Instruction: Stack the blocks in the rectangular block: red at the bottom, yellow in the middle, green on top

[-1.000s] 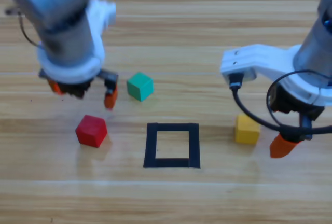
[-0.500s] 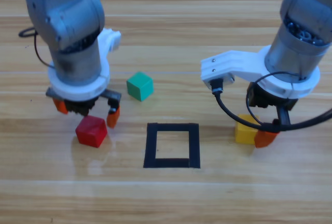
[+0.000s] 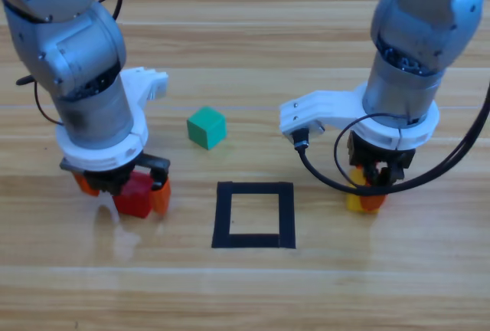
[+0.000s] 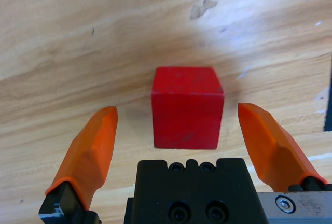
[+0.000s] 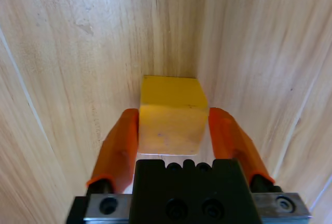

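Observation:
The red cube (image 3: 139, 198) (image 4: 187, 107) rests on the wood left of the black tape frame (image 3: 223, 216). My left gripper (image 3: 122, 191) (image 4: 179, 114) is down around it, open, with a gap between each jaw and the cube. To the right of the frame, the yellow cube (image 3: 354, 202) (image 5: 172, 105) sits on the table. My right gripper (image 3: 366, 189) (image 5: 174, 116) is shut on it, both jaws pressed to its sides. The green cube (image 3: 206, 127) lies free behind the frame, toward the left. Bare wood shows inside the frame.
The right arm's black cable (image 3: 321, 174) loops down just right of the frame. Both arm bodies stand over their cubes and hide part of each in the high view.
Both arms came down. The left gripper moved over the red cube and now straddles it. The right gripper shifted left onto the yellow cube and its jaws came to touch the cube.

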